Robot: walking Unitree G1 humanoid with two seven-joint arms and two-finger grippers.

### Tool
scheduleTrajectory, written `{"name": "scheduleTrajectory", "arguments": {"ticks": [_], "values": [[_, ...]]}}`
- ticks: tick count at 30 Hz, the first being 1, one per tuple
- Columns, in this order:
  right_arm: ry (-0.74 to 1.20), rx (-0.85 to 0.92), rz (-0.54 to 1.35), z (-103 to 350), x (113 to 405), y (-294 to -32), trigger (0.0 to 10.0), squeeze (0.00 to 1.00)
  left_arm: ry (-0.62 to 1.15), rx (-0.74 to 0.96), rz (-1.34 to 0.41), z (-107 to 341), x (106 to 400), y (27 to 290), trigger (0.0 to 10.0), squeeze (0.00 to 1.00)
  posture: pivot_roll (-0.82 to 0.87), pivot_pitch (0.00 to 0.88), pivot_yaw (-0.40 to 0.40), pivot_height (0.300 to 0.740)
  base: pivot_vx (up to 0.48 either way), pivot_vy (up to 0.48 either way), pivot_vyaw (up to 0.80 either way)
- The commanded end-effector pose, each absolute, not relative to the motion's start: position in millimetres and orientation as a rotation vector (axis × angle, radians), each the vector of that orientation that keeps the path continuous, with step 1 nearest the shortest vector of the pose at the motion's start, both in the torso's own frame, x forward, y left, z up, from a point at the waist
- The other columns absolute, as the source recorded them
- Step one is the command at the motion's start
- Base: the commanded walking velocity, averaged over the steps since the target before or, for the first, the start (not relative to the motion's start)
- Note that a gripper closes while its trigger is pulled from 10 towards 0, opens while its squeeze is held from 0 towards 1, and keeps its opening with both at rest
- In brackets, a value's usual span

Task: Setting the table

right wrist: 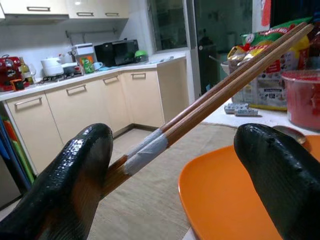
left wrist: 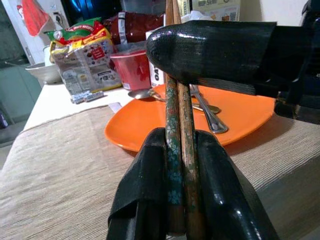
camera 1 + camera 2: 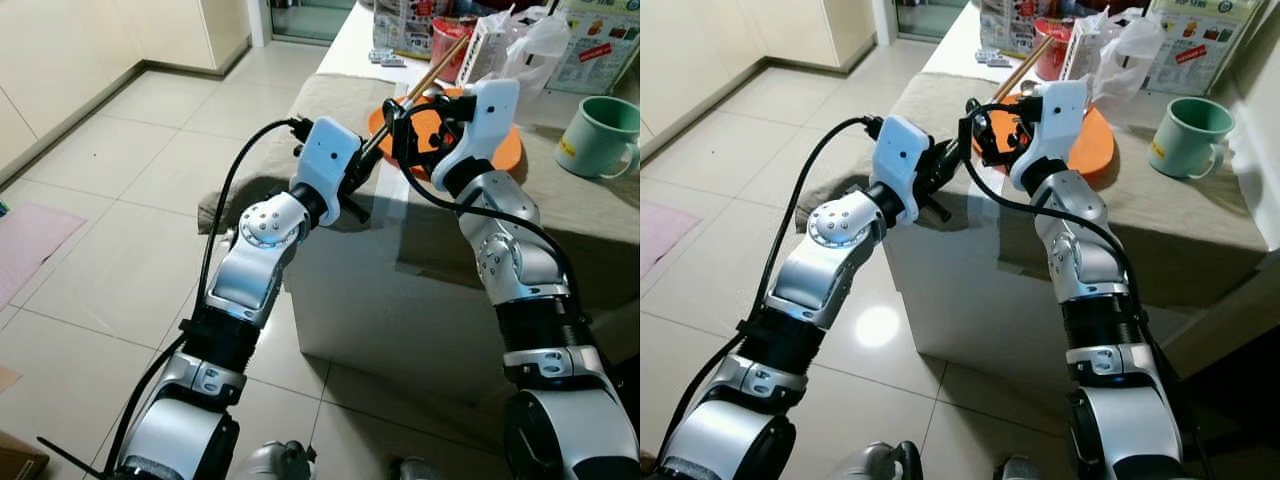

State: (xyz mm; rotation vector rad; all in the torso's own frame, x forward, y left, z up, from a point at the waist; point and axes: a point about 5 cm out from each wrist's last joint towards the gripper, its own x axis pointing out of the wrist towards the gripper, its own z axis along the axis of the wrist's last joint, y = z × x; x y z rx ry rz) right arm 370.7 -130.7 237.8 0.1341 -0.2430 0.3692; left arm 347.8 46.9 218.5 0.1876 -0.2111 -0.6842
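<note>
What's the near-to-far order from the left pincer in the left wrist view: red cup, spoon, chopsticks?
1. Chopsticks, clamped in the left pincer.
2. Spoon, lying on the orange plate.
3. Red cup, beyond the plate's far rim.

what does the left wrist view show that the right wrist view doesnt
Left wrist view alone: the left gripper shut on the chopsticks, and a spoon lying on the orange plate.

Right wrist view alone: the right gripper open, its fingers either side of the chopsticks, with kitchen cabinets and a countertop with appliances behind.

Both: the chopsticks, the orange plate, the beige tablecloth, the red container and the snack packet.
</note>
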Motion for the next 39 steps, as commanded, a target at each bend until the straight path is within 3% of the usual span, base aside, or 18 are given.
{"name": "scheduleTrajectory", "arguments": {"ticks": [1, 6, 18, 26, 31, 39], "values": [[-0.164, 0.148, 0.237, 221, 376, -154, 10.0, 0.00, -0.336, 0.191, -0.716, 242, 338, 43, 0.0, 0.00, -0.16, 0.068, 0.056, 0.740, 0.000, 0.000, 0.00], [-0.124, 0.247, 0.191, 210, 379, -156, 10.0, 0.00, -0.369, 0.183, -0.738, 247, 333, 40, 0.0, 0.00, -0.16, 0.069, 0.058, 0.740, 0.000, 0.000, 0.00], [-0.092, 0.359, 0.234, 205, 384, -131, 10.0, 0.00, -0.437, 0.134, -0.785, 261, 323, 33, 0.0, 0.00, -0.15, 0.071, 0.061, 0.740, 0.000, 0.000, 0.00], [-0.110, 0.346, 0.265, 207, 386, -120, 10.0, 0.00, -0.440, 0.140, -0.844, 262, 317, 26, 0.0, 0.00, -0.15, 0.076, 0.063, 0.740, 0.000, 0.000, 0.00], [-0.150, 0.291, 0.314, 215, 382, -114, 10.0, 0.00, -0.317, 0.211, -0.717, 244, 339, 36, 0.0, 0.00, -0.15, 0.073, 0.061, 0.740, 0.000, 0.000, 0.00], [-0.246, 0.093, 0.326, 230, 376, -130, 10.0, 0.00, -0.329, 0.270, -0.613, 248, 353, 50, 0.0, 0.00, -0.17, 0.072, 0.056, 0.740, 0.000, 0.000, 0.00]]}}
